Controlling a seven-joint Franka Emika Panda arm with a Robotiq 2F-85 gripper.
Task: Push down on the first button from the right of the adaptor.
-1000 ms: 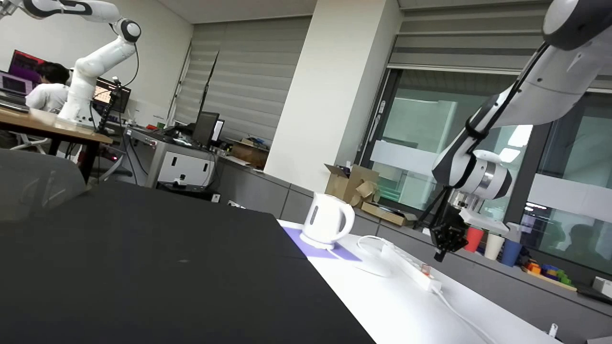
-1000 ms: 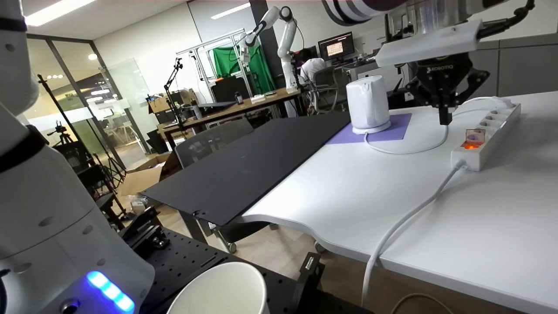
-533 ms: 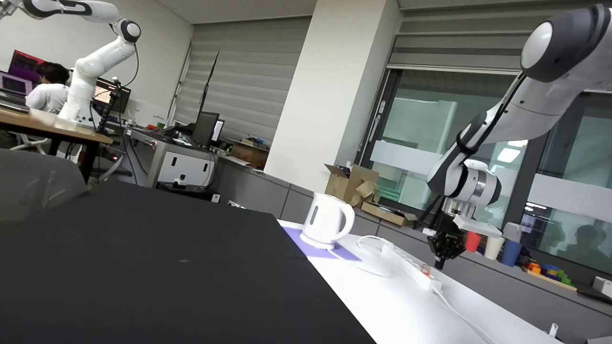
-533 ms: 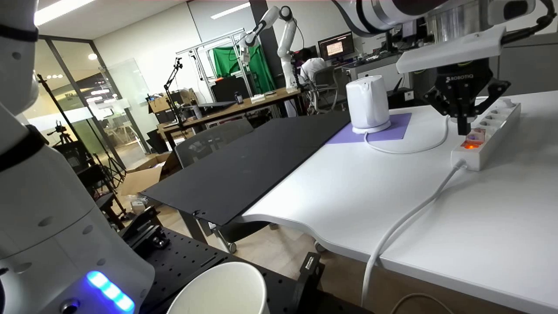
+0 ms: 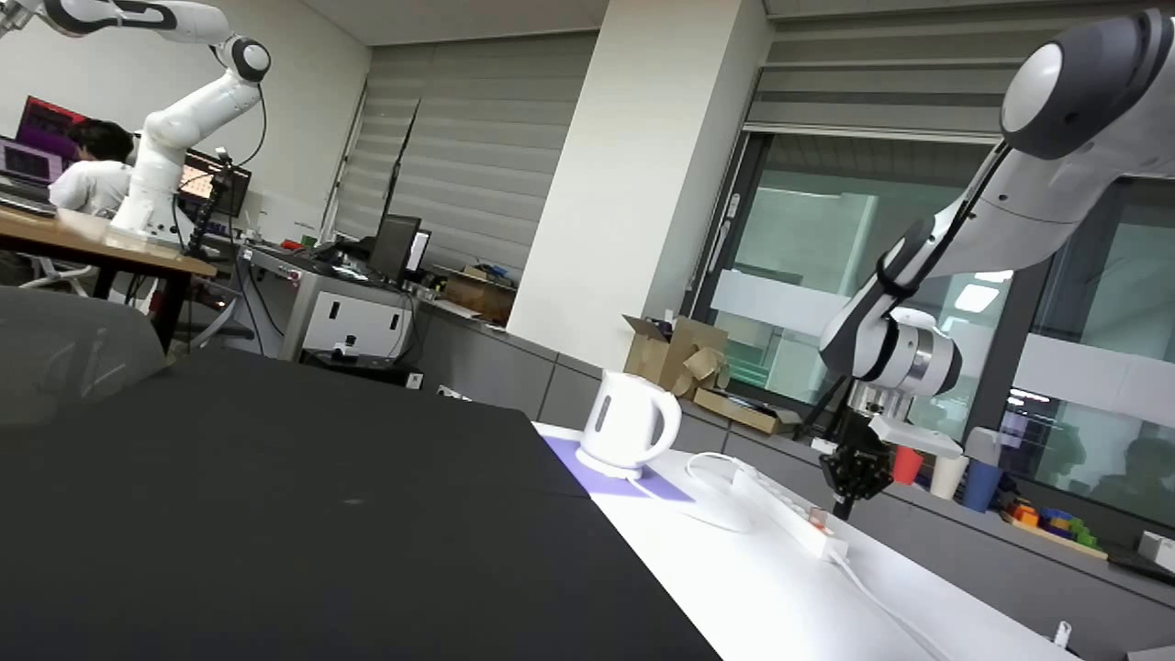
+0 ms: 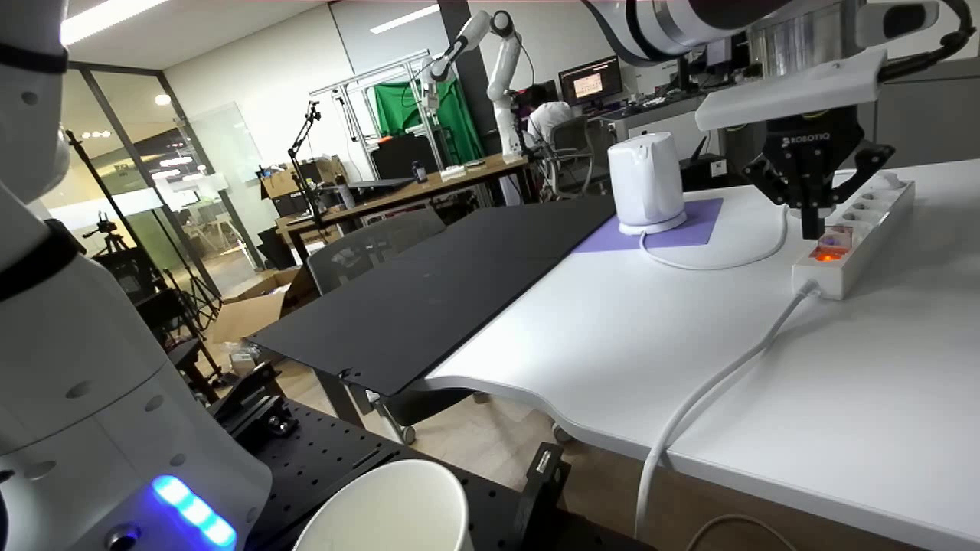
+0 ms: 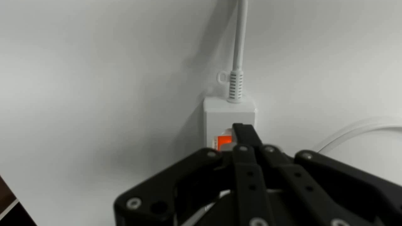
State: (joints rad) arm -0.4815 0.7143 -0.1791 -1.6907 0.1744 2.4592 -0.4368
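Gripper (image 6: pixel 812 227) near adaptor's (image 6: pixel 868 234) orange button (image 6: pixel 828 256)

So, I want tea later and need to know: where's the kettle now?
The kettle stands on the mat on the white table, left of the adaptor in both exterior views, near the black panel.

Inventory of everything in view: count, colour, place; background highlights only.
Adaptor: 1, white, on table
Lit button: 1, orange, adaptor's corded end
Kettle: 1, white, on mat
Mat: 1, purple, on table
Table: 1, white, under adaptor
Cords: 2, white, from adaptor and kettle
Panel: 1, black, beside table
Container: 1, white, foreground
Cups: 3+, red, white, blue, by window
Blocks: several, multicoloured, by window
Boxes: several, brown, background
Person: 1, white top, background
Second arm: 1, white, background
Gripper: 1, black, over adaptor
Arm: 1, white, over table
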